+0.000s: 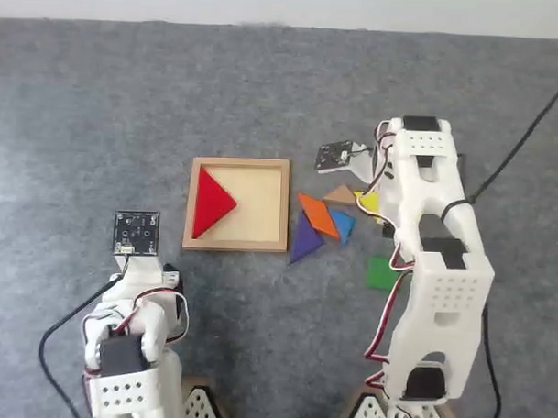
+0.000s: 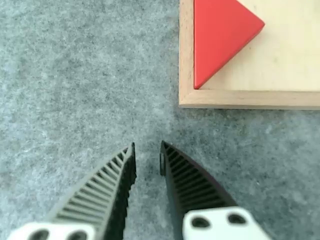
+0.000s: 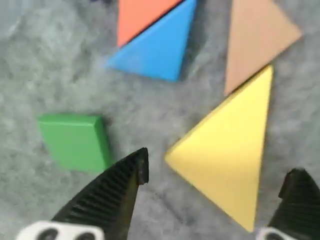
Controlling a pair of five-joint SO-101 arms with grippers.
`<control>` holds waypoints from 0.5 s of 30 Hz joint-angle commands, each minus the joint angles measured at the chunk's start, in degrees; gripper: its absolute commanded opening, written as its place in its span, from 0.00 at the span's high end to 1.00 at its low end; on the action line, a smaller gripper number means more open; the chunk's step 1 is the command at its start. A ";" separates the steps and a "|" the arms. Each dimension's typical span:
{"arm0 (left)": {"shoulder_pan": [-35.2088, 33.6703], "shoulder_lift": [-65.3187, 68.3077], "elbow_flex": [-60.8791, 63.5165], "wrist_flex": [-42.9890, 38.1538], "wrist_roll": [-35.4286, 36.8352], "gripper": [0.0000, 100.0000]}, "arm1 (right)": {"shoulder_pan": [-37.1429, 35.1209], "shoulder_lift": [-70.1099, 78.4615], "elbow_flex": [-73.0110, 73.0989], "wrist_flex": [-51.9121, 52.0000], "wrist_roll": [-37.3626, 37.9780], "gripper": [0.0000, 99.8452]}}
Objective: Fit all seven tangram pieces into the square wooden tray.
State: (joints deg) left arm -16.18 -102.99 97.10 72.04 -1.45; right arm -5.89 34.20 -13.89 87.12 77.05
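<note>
Seven tangram pieces in view, one placed. High view: square wooden tray (image 1: 238,162) sits mid-frame on the grey felt table (image 1: 90,101). The red triangle (image 1: 209,203) lies flat inside it, long edge against the tray's left wall, tip pointing right. The rest of the tray floor is bare wood.

Six pieces are loose on the table right of the tray:
- orange piece (image 1: 317,215), just beside the tray's right rim
- purple triangle (image 1: 304,239), below it and touching it
- blue triangle (image 1: 344,227), touching the orange piece's right side
- tan triangle (image 1: 339,195), above the blue one
- yellow triangle (image 1: 369,202), edge to edge with the tan one and partly under the right arm (image 1: 437,270)
- green square (image 1: 381,272), apart from the cluster, lower right of it, beside the arm

Left arm (image 1: 132,351) is at lower left of the frame. Left tool (image 2: 147,150): fingers almost pressed together with a slim gap, pinching nothing, over bare table just outside the tray corner that holds the red triangle.

Right tool (image 3: 219,172): fingers spread wide, straddling the yellow triangle. Can't tell if either finger touches it. Green square sits near one fingertip (image 3: 141,162).
</note>
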 commanded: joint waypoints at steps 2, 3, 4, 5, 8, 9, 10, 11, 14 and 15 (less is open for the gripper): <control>0.53 -1.14 -0.66 0.26 0.00 0.92 | -0.66 0.40 -0.26 -2.77 -1.67 0.59; 0.53 -1.14 -0.66 0.26 0.00 0.92 | -0.66 0.66 -0.26 -2.77 -1.67 0.59; 0.53 -1.14 -0.66 0.26 0.00 0.92 | -0.66 0.92 -0.26 -2.51 -1.67 0.59; 0.53 -1.14 -0.66 0.26 0.00 0.92 | -0.66 0.92 -0.18 -2.24 -1.67 0.59; 0.44 -1.14 -0.66 0.26 0.00 0.92 | -0.66 0.66 -0.18 0.22 -1.49 0.59; 0.44 -1.14 -0.66 0.26 0.00 0.92 | -0.57 0.22 -0.26 0.48 -1.49 0.59; 0.44 -1.14 -0.66 0.26 0.00 0.92 | -0.22 -0.22 -0.26 0.57 -1.41 0.59; 0.44 -1.14 -0.66 0.26 0.00 0.92 | 0.40 -0.84 -0.18 0.84 -1.05 0.59; 0.35 -1.14 -0.66 0.26 0.00 0.92 | 2.24 -2.68 -0.18 2.07 0.53 0.59; 0.35 -1.14 -0.66 0.26 0.00 0.92 | 2.68 -3.38 -0.18 2.86 0.62 0.59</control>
State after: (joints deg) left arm -16.18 -102.99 97.10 72.04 -1.45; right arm -5.19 35.69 -13.89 87.74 76.79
